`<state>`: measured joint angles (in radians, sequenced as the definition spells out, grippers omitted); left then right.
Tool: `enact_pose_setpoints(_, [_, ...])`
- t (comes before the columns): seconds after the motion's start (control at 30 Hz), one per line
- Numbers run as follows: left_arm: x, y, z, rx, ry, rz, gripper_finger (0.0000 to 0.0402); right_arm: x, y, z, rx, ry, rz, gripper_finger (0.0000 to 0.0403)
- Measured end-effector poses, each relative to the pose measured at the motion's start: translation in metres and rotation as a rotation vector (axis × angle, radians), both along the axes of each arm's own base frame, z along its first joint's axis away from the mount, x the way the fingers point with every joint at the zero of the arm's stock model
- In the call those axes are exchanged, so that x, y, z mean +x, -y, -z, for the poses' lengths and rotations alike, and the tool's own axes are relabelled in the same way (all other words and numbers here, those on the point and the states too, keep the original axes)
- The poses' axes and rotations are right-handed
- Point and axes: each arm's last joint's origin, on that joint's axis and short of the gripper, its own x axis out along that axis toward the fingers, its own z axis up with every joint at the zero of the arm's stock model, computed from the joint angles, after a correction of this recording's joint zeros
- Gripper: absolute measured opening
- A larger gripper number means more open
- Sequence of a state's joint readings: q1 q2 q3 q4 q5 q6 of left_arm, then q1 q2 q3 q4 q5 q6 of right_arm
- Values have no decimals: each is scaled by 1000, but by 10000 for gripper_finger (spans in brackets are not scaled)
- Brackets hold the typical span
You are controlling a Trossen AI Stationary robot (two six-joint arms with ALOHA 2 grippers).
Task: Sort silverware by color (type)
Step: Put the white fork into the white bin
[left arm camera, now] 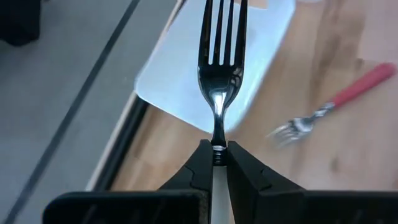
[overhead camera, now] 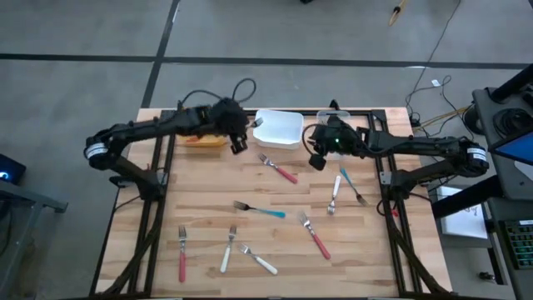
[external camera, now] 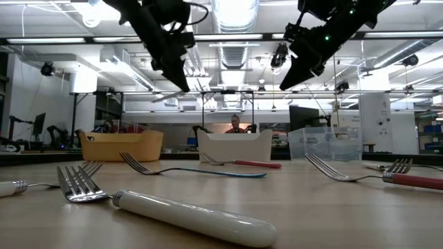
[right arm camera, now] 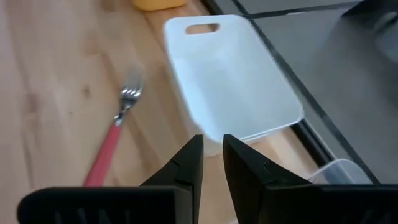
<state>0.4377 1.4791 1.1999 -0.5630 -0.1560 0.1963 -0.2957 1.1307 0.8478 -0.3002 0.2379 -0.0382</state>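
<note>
One white rectangular plastic bin (overhead camera: pixel 279 129) at the high view's upper middle looks the target (my guess). Just left of it, the left gripper (left arm camera: pixel 219 155) is clamped on a white-handled metal fork (left arm camera: pixel 219 59), tines pointing away from the wrist; releasing comes next. Right gripper (right arm camera: pixel 211 155), narrow, holds nothing.

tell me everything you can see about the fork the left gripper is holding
The fork has a shiny silver metal head with four tines and a narrow neck. The left gripper is shut on it just below the neck, so the handle is mostly hidden between the fingers; a pale strip there suggests a white handle. It is held in the air, tines pointing away from the wrist, above the left edge of the white bin. Only the fingers touch it.
</note>
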Motion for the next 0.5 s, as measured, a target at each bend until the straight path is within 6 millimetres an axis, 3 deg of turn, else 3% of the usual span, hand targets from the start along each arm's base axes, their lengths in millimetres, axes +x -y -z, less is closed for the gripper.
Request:
enact_pose_setpoints(0.2, [7, -29, -2, 7, 77, 76, 6, -8, 19, -1, 5, 12, 89, 54])
enact_pose_setpoints(0.5, [38, -46, 8, 39, 54, 186, 6, -18, 42, -5, -4, 20, 182, 54])
